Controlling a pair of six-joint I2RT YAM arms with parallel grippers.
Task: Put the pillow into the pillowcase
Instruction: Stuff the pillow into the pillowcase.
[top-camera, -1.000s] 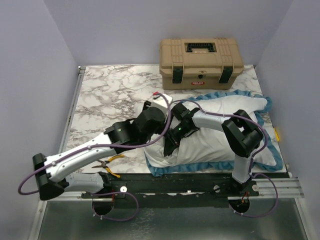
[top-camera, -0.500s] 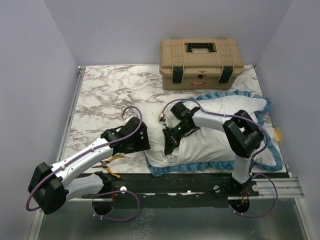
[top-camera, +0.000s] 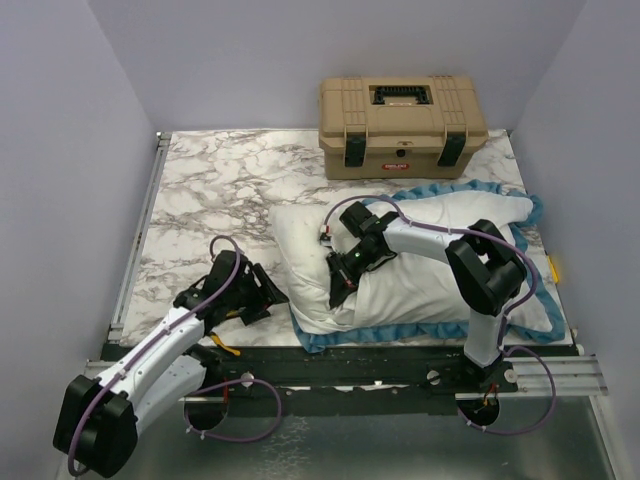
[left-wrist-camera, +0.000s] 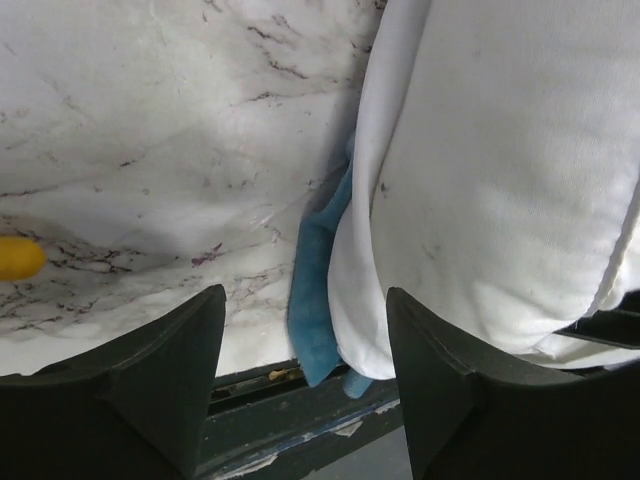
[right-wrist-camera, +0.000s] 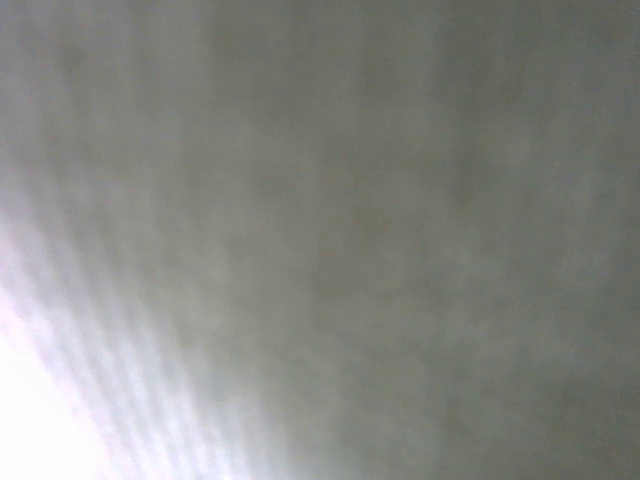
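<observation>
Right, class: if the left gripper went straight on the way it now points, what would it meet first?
Probably the blue frilled edge of the pillowcase, with the pillow just behind it; depth is unclear.

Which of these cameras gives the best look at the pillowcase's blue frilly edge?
The top external view: the blue frill runs along the far, right and near sides. The left wrist view shows just one short piece; the right wrist view is only blur.

Pillow (top-camera: 400, 275) lies on the pillowcase (top-camera: 548, 312) at the surface's (top-camera: 220, 190) near right corner. A hard case (top-camera: 403, 127) sits behind them at the far edge. Left pincer (top-camera: 268, 296) is just left of the pillow.
</observation>
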